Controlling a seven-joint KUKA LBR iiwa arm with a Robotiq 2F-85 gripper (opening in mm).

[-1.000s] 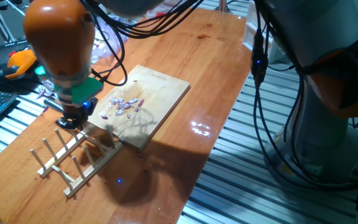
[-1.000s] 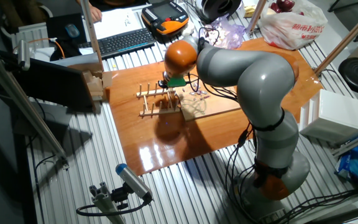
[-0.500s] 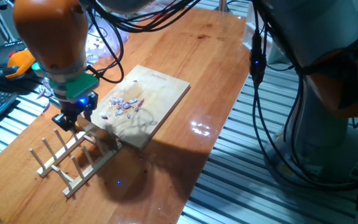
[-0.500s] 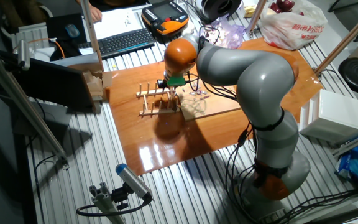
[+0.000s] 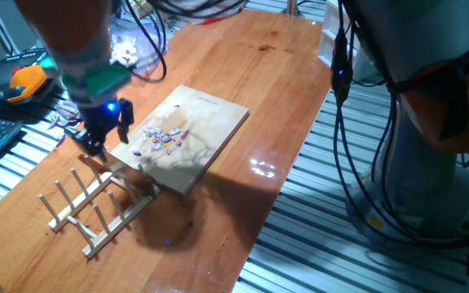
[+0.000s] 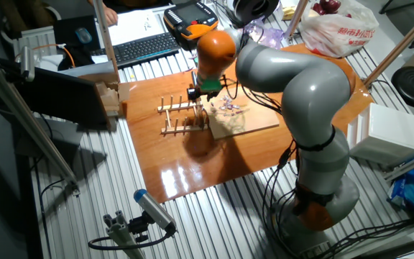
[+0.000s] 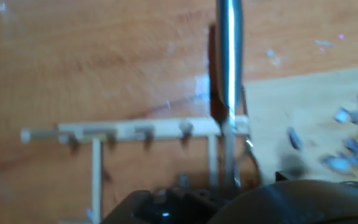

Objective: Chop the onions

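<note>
1. The wooden table bears a pale cutting board.
2. A peg rack lies touching the board's near edge.
3. The gripper hovers above the rack, open near a metal knife handle.
4. The onions, tiny purple-white bits, are scattered mid-board.

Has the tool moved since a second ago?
Yes. The tool has risen and shifted away from the pale wooden peg rack, toward the table's far end.

Handle: shiny steel knife handle, upright through mid-frame, blurred.
Rack: pale wooden dowel rack on brown wooden tabletop, left of handle.
Board: pale wooden cutting board at right.
Onions: tiny purple-white onion bits near board's middle.
</note>
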